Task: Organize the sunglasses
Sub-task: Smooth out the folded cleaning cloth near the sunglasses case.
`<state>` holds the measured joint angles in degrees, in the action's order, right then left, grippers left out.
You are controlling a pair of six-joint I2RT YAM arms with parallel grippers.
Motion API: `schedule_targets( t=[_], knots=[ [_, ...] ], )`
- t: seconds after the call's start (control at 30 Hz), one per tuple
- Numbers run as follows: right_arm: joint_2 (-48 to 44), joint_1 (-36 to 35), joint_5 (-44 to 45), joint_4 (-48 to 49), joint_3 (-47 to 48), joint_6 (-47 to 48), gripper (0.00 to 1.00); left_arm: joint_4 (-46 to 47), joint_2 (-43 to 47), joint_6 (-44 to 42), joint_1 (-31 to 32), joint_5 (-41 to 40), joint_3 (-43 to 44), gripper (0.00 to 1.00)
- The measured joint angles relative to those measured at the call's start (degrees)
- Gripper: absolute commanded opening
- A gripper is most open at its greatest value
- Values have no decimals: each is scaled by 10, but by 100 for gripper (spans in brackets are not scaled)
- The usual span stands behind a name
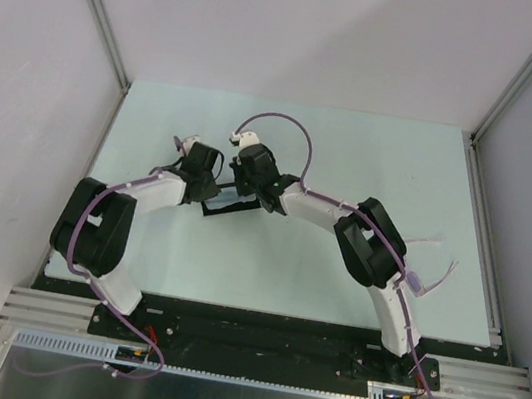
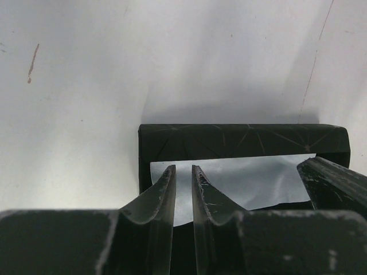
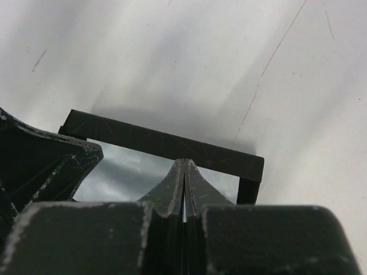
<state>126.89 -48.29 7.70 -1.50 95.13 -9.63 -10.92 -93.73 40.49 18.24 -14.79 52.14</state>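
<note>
The case (image 2: 241,141) is black (faintly line-patterned), the cloth (image 2: 252,177) pale blue.

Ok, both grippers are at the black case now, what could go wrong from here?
1. The left gripper and right gripper crowd together over the black case; they could knock each other.
2. Both sets of fingertips sit at the light blue cloth; pulling away might drag it out.
3. The sunglasses lie on the table by the right arm; a knock from it could harm them.
</note>
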Motion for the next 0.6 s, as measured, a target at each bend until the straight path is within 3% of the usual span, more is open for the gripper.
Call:
schedule_targets(
  t=[0.6],
  knots=[
    [34, -11, 10, 18, -10, 27, 0, -1, -39, -3, 0, 2, 14, 16]
  ],
)
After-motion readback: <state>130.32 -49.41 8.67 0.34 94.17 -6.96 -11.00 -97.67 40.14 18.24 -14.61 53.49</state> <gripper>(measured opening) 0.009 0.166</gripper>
